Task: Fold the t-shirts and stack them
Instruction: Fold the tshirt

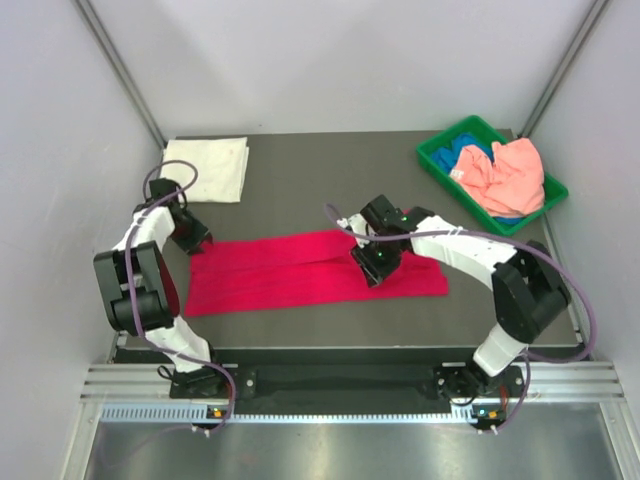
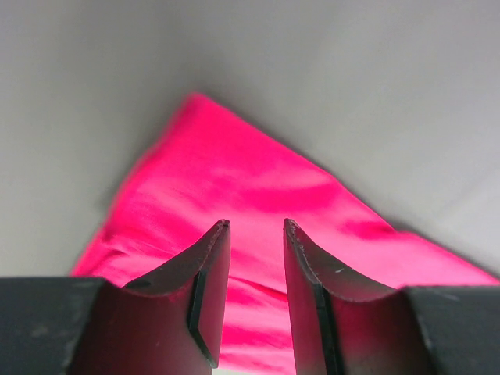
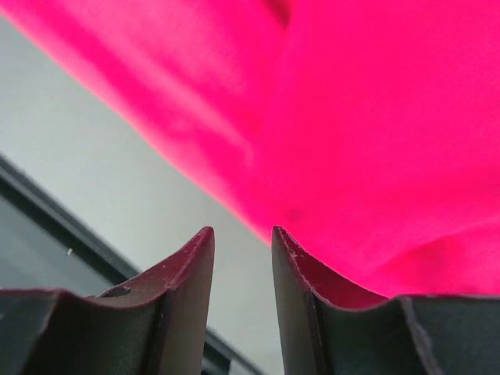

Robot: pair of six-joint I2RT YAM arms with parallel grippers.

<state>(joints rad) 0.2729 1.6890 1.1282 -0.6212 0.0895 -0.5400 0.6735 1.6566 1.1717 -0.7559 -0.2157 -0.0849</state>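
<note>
four t-shirts (image 1: 300, 272), one bin (image 1: 436, 158), two arms (image 1: 150, 226)

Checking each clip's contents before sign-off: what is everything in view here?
red shirt: one, crimson, long flat strip across mid-table
white shirt: one, white, folded square, far left corner
pink shirt: one, salmon, heaped in the bin
blue shirt: one, blue, in the bin, partly under the pink shirt
bin: one, green, far right corner
table: one, dark grey
left arm: one, white and black, near left
right arm: one, white and black, near right
left hand: one, black, open, at the red shirt's left end
right hand: one, black, open, over the red shirt's right part
</note>
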